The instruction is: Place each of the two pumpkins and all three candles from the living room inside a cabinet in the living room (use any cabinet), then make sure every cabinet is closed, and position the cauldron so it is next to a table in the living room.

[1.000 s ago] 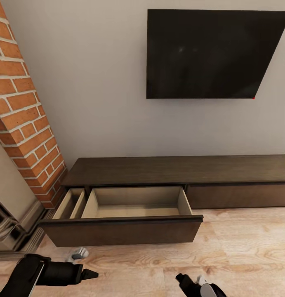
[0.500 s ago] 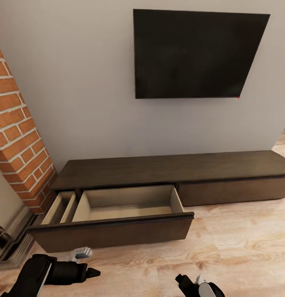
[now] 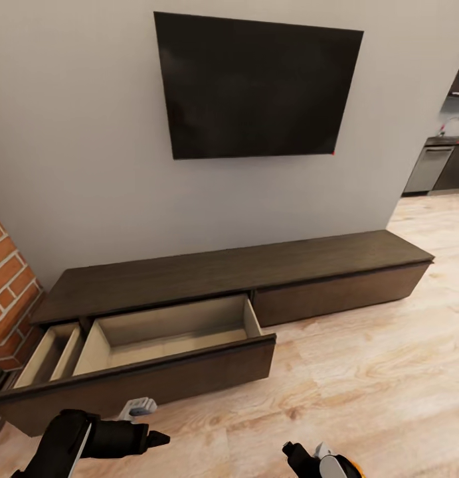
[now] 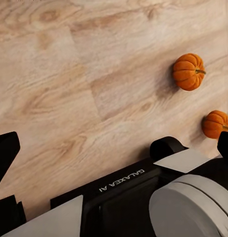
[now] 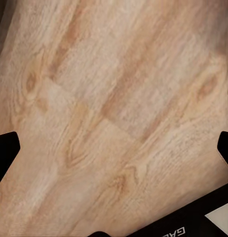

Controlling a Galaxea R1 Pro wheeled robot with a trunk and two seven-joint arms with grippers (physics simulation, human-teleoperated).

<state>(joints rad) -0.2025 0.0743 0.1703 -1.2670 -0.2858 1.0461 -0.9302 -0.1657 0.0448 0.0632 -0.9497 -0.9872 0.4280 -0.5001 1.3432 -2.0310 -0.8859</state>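
The long, low dark-brown cabinet [image 3: 222, 272] stands against the grey wall. Its wide left drawer [image 3: 169, 328] is pulled out and its pale compartments hold nothing. Two orange pumpkins [image 4: 188, 71] [image 4: 216, 123] lie on the plank floor close together in the left wrist view, beyond my own base [image 4: 143, 197]. My left gripper [image 3: 153, 438] hovers low over the floor in front of the drawer, open and holding nothing. My right gripper [image 3: 295, 455] is at the bottom edge, also open over bare floor [image 5: 114, 123]. Candles, cauldron and table are out of view.
A black TV [image 3: 256, 86] hangs above the cabinet. A brick chimney corner [image 3: 10, 292] is at the far left. At the far right, past the wall's end, a dark kitchen with a steel appliance [image 3: 428, 169] appears. Light plank floor [image 3: 375, 372] spreads right of the drawer.
The whole head view has swung to the right: cabinet, TV and bricks slid left in the picture and the kitchen came into sight. Both arms keep their place in the view.
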